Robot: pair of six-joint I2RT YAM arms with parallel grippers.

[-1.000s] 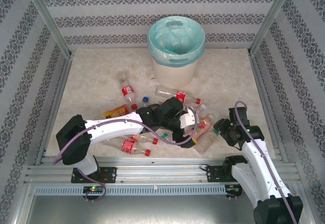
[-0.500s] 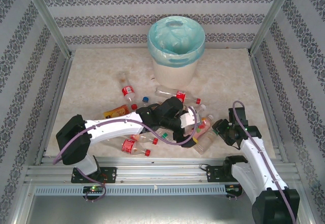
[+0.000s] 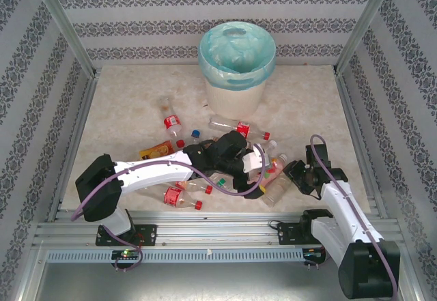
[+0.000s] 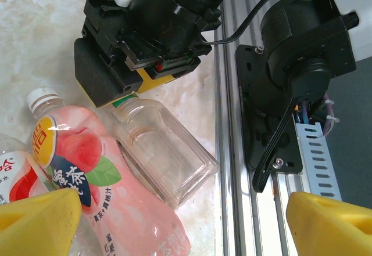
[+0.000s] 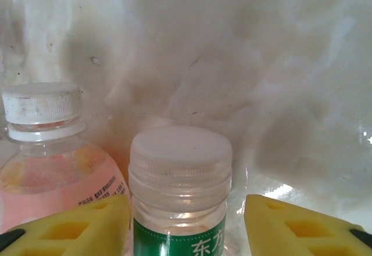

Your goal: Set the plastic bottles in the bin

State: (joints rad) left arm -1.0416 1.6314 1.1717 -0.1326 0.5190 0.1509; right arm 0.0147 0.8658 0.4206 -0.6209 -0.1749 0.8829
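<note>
Several plastic bottles lie in a heap on the marble table around my left gripper [image 3: 263, 171], among them a red-label one [image 3: 173, 123]. The left wrist view has its yellow fingers [image 4: 35, 221] wide open above a pink peach-label bottle [image 4: 99, 192] and a clear square bottle [image 4: 160, 151]. My right gripper [image 3: 292, 177] [image 4: 131, 93] sits at that clear bottle's neck. Up close, the right gripper [image 5: 186, 227] brackets the white-capped, green-label bottle [image 5: 180, 169]; the left pad is against it, and a gap remains on the right. The bin [image 3: 235, 96] stands at the back.
An aluminium rail [image 3: 218, 229] [image 4: 232, 122] runs along the near edge, with the right arm's black base [image 4: 302, 64] on it. Patterned walls and metal posts [image 3: 65, 24] enclose the table. A second white-capped pink bottle [image 5: 43, 145] lies just left of the bracketed one.
My right gripper has shifted a little left toward the bottle heap and its jaws have narrowed around the bottle neck. The left arm has stayed still.
</note>
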